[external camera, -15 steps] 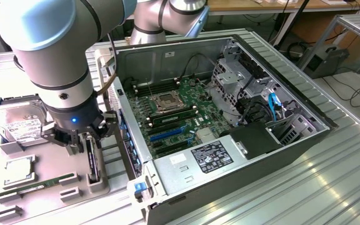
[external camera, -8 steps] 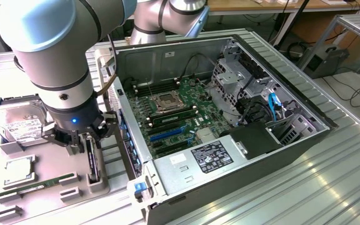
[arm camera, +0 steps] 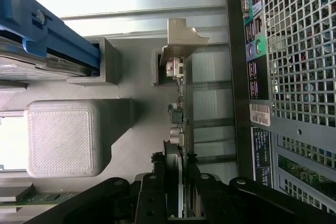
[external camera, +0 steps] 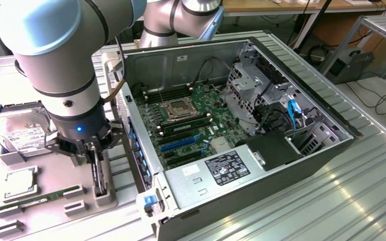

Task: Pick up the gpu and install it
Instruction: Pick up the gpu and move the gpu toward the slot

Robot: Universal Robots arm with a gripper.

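The jaws of the gripper [external camera: 98,161] [arm camera: 176,184] pinch the gpu [external camera: 101,181] [arm camera: 176,114]; the card stands on edge in a grey holder [external camera: 106,195] on the grey parts board [external camera: 52,168], its lower edge hidden in the slot, close beside the open computer case [external camera: 142,165], with freer board toward the hard drive [external camera: 18,131].

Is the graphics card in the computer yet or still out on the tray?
Out. The card stands on edge in a grey holder on the tray, beside the computer case, with the hand at its top edge.
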